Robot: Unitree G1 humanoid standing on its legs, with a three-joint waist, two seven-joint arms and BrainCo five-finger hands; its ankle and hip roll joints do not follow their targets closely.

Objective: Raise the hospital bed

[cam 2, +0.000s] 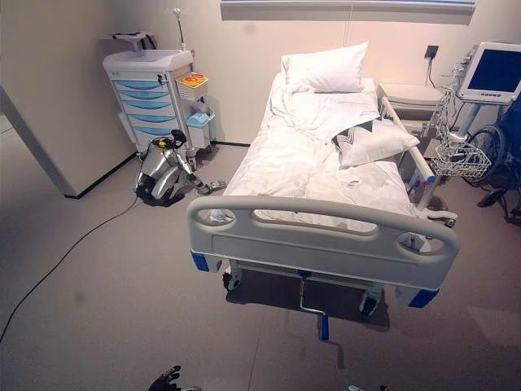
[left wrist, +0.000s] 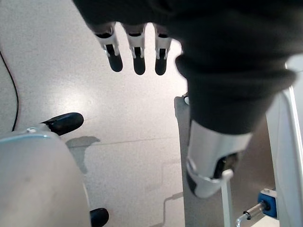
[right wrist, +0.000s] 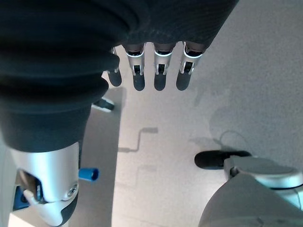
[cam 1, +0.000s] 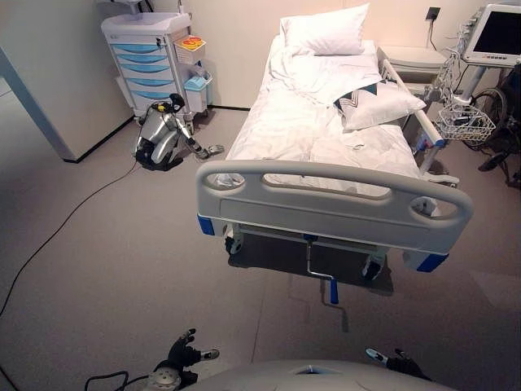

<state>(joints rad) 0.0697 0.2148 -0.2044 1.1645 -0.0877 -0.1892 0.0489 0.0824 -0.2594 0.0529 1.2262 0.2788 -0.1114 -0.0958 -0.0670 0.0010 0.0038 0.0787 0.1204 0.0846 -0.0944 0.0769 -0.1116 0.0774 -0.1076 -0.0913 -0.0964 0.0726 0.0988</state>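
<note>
The hospital bed (cam 1: 334, 199) stands ahead with its grey footboard facing me, white sheets and pillows on top. A metal crank (cam 1: 319, 270) with a blue handle (cam 1: 333, 291) sticks out under the footboard toward me; its blue handle (right wrist: 88, 174) is also in the right wrist view. My left hand (cam 1: 186, 353) hangs low at the bottom left, fingers straight, holding nothing. My right hand (cam 1: 389, 358) hangs low at the bottom right, also open and empty. Both are well short of the crank.
A blue-drawered medical cart (cam 1: 151, 61) stands at the back left, with a small silver machine (cam 1: 163, 138) on the floor before it. A monitor (cam 1: 496, 34) and wire basket (cam 1: 466, 124) stand right of the bed. A black cord (cam 1: 65, 224) runs across the floor.
</note>
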